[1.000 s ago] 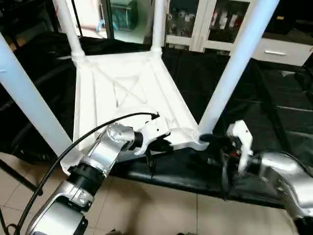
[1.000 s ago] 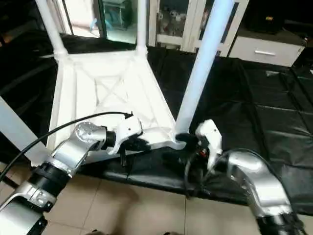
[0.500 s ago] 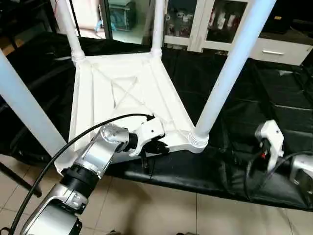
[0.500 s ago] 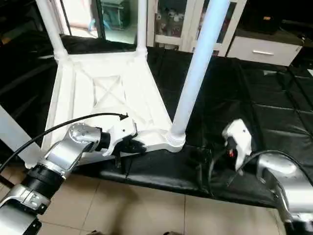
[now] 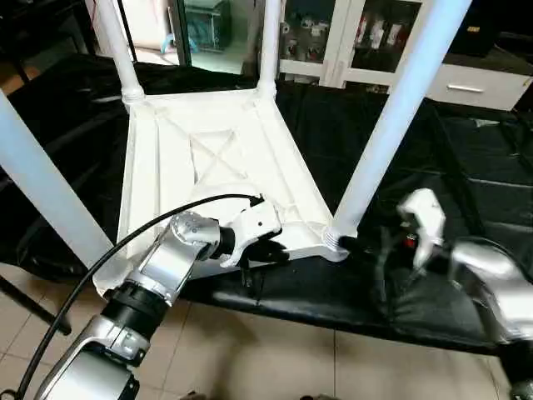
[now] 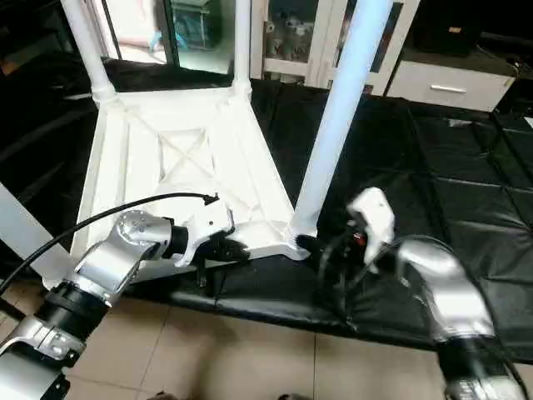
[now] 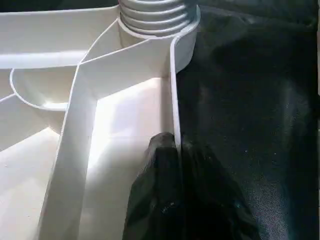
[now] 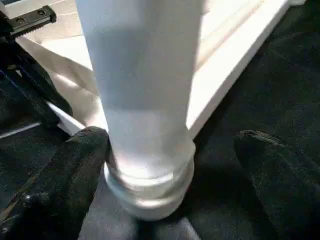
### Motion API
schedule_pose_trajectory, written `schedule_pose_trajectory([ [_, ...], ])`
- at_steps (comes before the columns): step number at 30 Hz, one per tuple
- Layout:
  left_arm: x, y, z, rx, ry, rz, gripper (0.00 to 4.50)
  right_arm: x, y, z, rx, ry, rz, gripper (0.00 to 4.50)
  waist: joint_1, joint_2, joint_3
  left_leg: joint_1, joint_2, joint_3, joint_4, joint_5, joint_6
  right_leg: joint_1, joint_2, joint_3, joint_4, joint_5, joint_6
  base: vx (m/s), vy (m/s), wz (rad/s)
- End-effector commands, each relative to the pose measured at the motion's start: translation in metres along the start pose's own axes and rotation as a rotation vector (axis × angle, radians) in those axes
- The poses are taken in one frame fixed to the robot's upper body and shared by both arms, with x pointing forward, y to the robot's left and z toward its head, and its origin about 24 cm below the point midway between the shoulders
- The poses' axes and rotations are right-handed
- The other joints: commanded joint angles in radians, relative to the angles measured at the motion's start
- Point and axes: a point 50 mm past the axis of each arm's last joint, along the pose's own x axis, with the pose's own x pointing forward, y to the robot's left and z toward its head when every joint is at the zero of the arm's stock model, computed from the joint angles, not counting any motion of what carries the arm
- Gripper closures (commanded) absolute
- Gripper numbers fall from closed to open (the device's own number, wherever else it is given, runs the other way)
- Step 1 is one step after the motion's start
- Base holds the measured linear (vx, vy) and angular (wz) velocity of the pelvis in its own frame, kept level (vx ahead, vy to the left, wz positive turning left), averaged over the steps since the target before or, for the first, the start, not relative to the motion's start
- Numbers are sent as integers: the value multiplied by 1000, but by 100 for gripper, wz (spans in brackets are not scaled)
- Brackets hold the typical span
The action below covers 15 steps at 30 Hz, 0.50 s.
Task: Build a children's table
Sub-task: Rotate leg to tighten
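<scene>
The children's table lies upside down on the black sheet, its X-ribbed top [image 5: 216,158] facing up and four white legs standing in the corner sockets. My left gripper [image 7: 175,145] is shut on the top's raised rim [image 7: 174,100], close to the near right corner, and it appears in the eye view [image 5: 265,248] too. My right gripper [image 8: 170,150] is open around the base of the near right leg [image 8: 145,90]. One finger [image 8: 75,165] sits close beside that leg and the other finger [image 8: 272,165] stands well apart. From the head camera, the right gripper [image 5: 354,243] is low beside the leg [image 5: 391,117].
The black-sheeted work table [image 5: 466,175] runs on to the right and behind. Its front edge [image 5: 333,312] drops to a tiled floor. White cabinets with glass doors [image 5: 366,33] stand at the back. A black cable [image 5: 125,242] loops over my left forearm.
My right arm had pulled away to the right half a second ago and has swung back, its open fingers again at the near right leg's base. My left gripper has held its place.
</scene>
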Motion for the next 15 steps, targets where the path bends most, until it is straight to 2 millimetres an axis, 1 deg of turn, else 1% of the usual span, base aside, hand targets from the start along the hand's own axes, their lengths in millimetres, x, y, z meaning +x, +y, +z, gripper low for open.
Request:
schedule_pose_trajectory([
  [1, 5, -7, 15, 13, -109, -42, 450, -1, -5, -2, -15, 23, -36, 20, -2, -26, -64, -1, 34, -10, -65, -82, 113, 57, -47, 40, -54, -190, -238, 0, 0, 0],
  [2, 5, -7, 15, 13, -109, -42, 450, -1, -5, -2, -16, 24, -35, 38, -1, -24, -63, -1, 34, -10, -66, -88, 117, 58, -47, 40, -55, -202, -238, 0, 0, 0],
  [5, 5, -7, 15, 13, -108, -39, 450, 2, -5, -3, -22, 27, -8, 46, -2, -25, -64, -1, 35, -10, -66, -105, 114, 57, -49, 39, -58, -232, -234, 0, 0, 0],
  [6, 5, -7, 15, 13, -108, -38, 450, 3, -4, -3, -26, 28, 1, 69, -3, -25, -63, 0, 35, -11, -66, -111, 112, 56, -48, 39, -59, -240, -231, 0, 0, 0],
  [9, 5, -6, 15, 13, -107, -38, 450, 3, -5, -5, -30, 29, 14, 82, -3, -25, -65, -1, 35, -11, -65, -102, 115, 57, -47, 39, -56, -221, -237, 0, 0, 0],
  [10, 5, -6, 15, 13, -106, -38, 450, 3, -5, -6, -31, 30, 21, 89, -2, -22, -65, 0, 35, -11, -65, -98, 118, 58, -48, 39, -55, -213, -240, 0, 0, 0],
  [13, 5, -6, 15, 15, -103, -38, 450, 4, -5, -8, -31, 34, 35, 122, -3, -23, -66, -1, 35, -10, -65, -100, 120, 58, -48, 39, -55, -212, -246, 0, 0, 0],
  [14, 5, -5, 15, 16, -101, -38, 450, 4, -4, -8, -31, 34, 41, 122, -3, -23, -66, 0, 35, -10, -64, -100, 120, 58, -48, 39, -55, -212, -245, 0, 0, 0],
  [15, 5, -5, 15, 16, -101, -38, 450, 4, -4, -9, -31, 34, 42, 131, -2, -23, -67, 0, 35, -10, -64, -96, 122, 58, -48, 39, -54, -206, -247, 0, 0, 0],
])
